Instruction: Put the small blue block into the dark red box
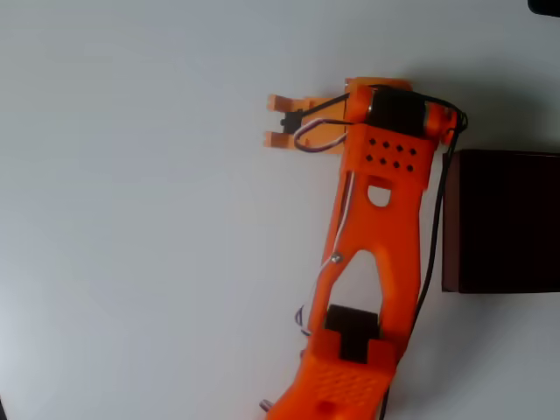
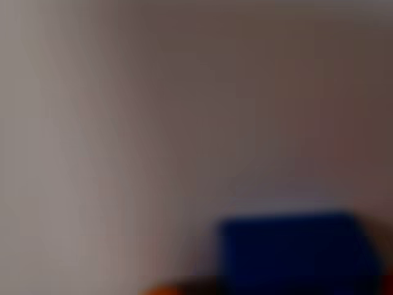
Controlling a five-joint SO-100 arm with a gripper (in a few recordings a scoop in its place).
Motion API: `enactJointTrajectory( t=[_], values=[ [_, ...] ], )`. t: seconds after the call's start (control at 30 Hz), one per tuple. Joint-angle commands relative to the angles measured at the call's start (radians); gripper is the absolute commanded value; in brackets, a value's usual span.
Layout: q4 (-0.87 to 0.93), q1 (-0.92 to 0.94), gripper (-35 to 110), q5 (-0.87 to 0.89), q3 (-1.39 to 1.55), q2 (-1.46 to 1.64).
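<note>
Right at your wrist camera, the small blue block [image 2: 298,255] looms blurred; whether the gripper [image 1: 282,121] holds it you cannot tell. It looks light, stiff and slick, so pinch its long sides. Farther right sits the dark red box [image 1: 503,219].

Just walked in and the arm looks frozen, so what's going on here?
An orange arm reaches across the white table, its gripper pointing left in the overhead view, away from the dark red box at the right edge. The blurry wrist view shows the small blue block close to the camera; whether it is gripped is unclear.
</note>
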Motion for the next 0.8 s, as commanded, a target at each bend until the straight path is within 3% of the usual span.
enactJointTrajectory(
  t=[0.0, 0.77],
  values=[
    [0.003, 0.023, 16, -0.023, -0.037, 0.014],
    [0.003, 0.117, 13, -0.043, -0.063, -0.049]
  ],
)
